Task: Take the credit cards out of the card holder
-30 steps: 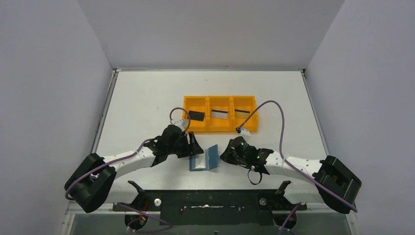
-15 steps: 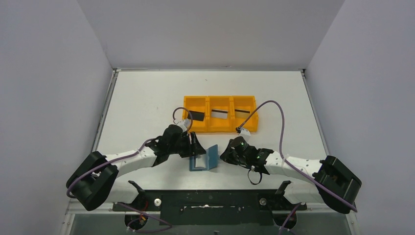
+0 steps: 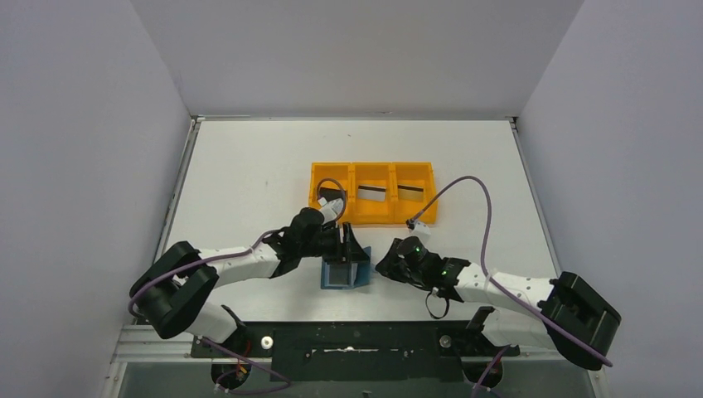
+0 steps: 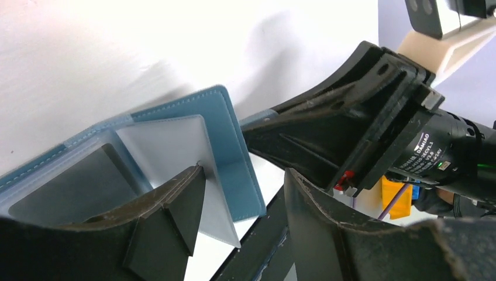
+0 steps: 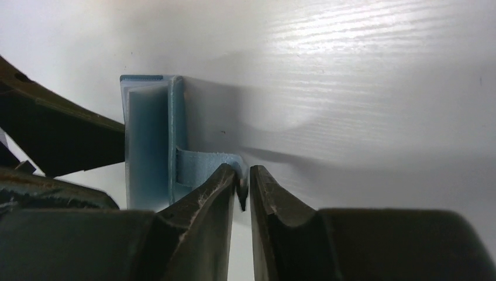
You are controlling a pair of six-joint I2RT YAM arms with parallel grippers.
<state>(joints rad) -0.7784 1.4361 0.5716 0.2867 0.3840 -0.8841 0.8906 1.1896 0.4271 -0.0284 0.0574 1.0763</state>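
Note:
The teal-blue card holder [image 3: 340,275] stands open on the table near the front edge, one flap raised. My right gripper [image 3: 383,267] is just opening around its little snap tab [image 5: 202,165]; the tab's end sits loose between the parting jaws. My left gripper [image 3: 352,251] is open at the wallet's top edge. In the left wrist view [image 4: 245,199] the raised teal flap [image 4: 231,152] and a light blue-grey pocket sheet [image 4: 169,146] lie between its fingers. A dark card [image 4: 76,187] shows inside a pocket. One silver-grey and one gold striped credit card [image 3: 370,193] [image 3: 410,191] lie in the tray.
The orange three-compartment tray [image 3: 373,217] sits just behind the wallet, its left compartment partly covered by the left arm's cable. The right arm's purple cable [image 3: 464,186] arches over the tray's right end. The black mounting rail [image 3: 356,336] runs along the near edge.
My left arm has moved right and forward, bringing its open gripper from the wallet's left side onto the wallet. The right gripper has begun to let go of the tab.

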